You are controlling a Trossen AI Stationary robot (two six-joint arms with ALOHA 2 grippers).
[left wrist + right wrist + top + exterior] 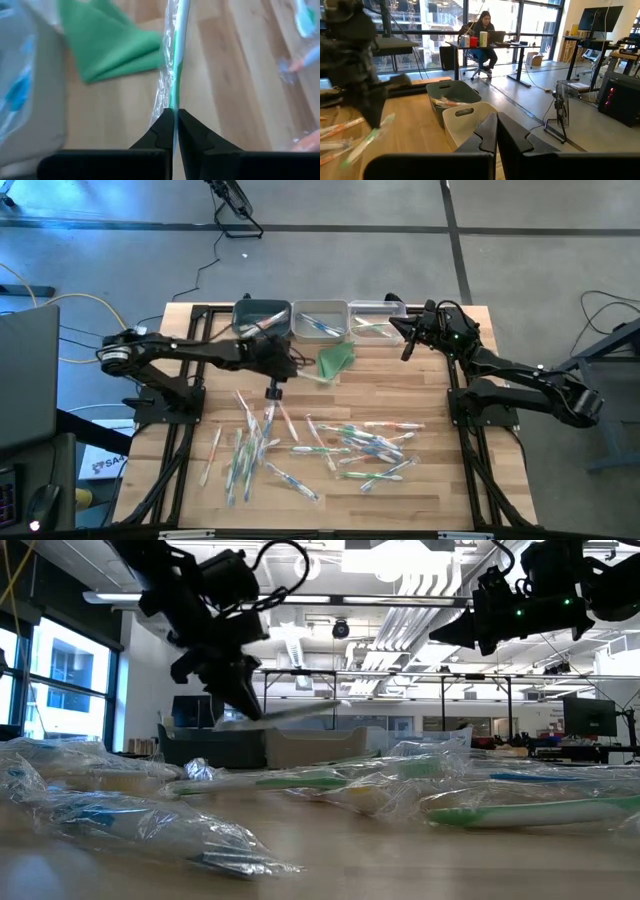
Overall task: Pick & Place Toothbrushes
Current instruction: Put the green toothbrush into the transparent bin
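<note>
Hovering above table [420, 480]: left gripper [175, 116] pinching wrapped green toothbrush [178, 60].

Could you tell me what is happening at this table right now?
The left hand is shut on a green wrapped toothbrush, held above the table near the green cloth and the three bins at the back edge. Many more wrapped toothbrushes lie scattered across the front of the table, and a few already sit in the bins. The right hand is shut and empty, raised near the right-most bin, waiting.
</note>
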